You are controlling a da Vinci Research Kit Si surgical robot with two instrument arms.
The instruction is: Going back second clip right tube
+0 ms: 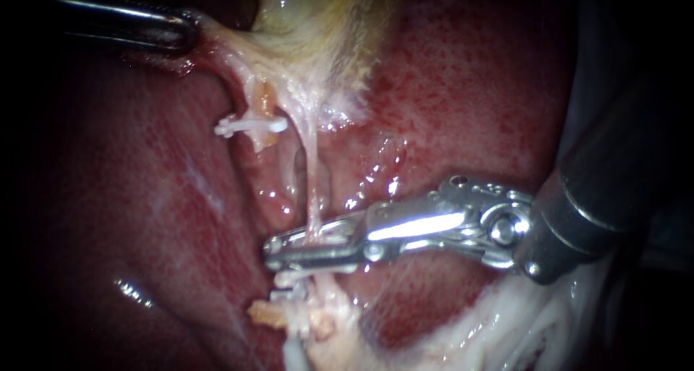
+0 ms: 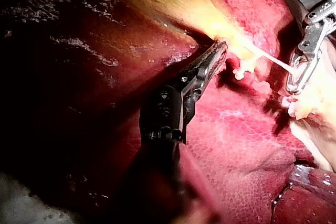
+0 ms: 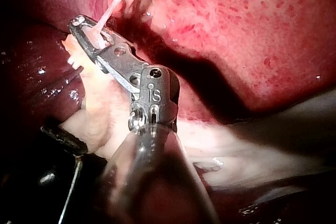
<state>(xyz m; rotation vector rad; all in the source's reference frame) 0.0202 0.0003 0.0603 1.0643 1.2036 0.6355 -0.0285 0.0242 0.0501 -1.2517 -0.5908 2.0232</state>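
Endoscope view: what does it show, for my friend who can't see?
My right instrument reaches in from the right, its closed jaws around a thin pale tube over the red liver. A white clip sits higher up, and my left instrument grips the gallbladder.

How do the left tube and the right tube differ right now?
The left tube is a short, thick stub; the right tube is long, thin and stretched. The left tube carries a white clip; the right tube passes through the closed jaws of the right instrument. Both are pale.
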